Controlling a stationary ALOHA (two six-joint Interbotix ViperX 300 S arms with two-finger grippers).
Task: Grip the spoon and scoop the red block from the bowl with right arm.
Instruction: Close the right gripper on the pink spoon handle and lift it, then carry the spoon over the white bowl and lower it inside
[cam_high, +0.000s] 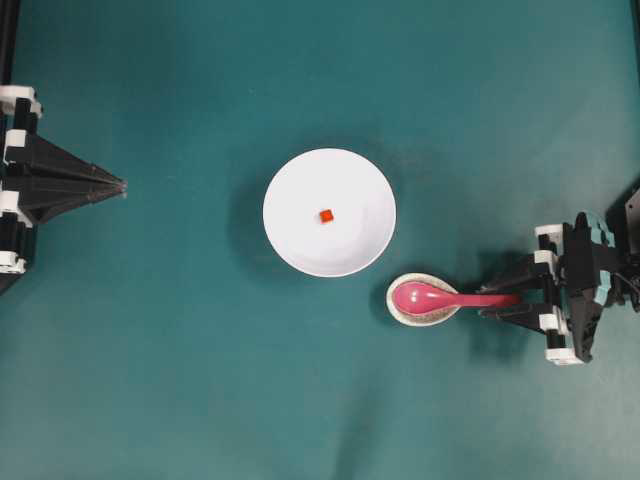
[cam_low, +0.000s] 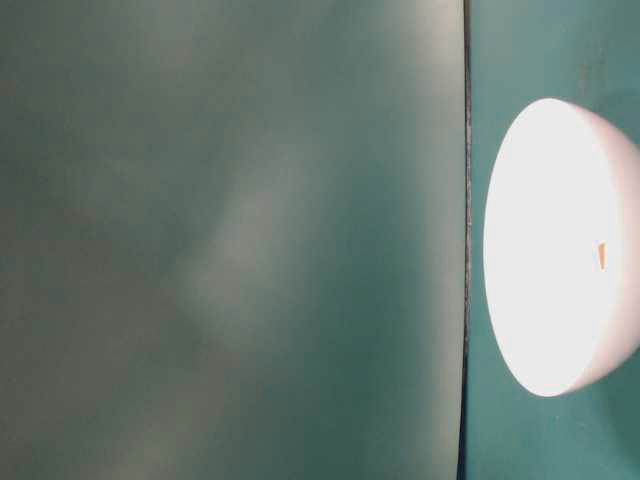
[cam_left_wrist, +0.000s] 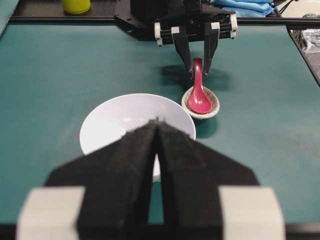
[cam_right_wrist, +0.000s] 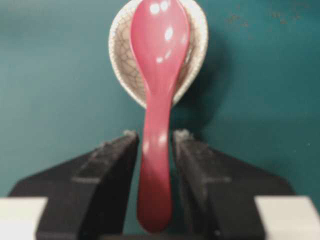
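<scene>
From overhead, the bowl sat mid-table with the block near its centre, and just beside its lower right rim the spoon lay with its scoop in a small speckled dish, handle pointing at the right gripper; the left gripper was parked well apart at the left edge, fingers pressed together. The table-level view showed only the bowl, overexposed, with a speck of the block. From the left wrist, the left gripper's fingers met at their tips, and across the bowl the right gripper straddled the spoon's handle. The right wrist view was clearest — the two pads stood apart on either side of the handle, with narrow gaps, not yet pinching. The spoon looked light, stiff and glossy, so probably slippery; a squeeze on the handle's flat sides near its end seemed the best hold.
</scene>
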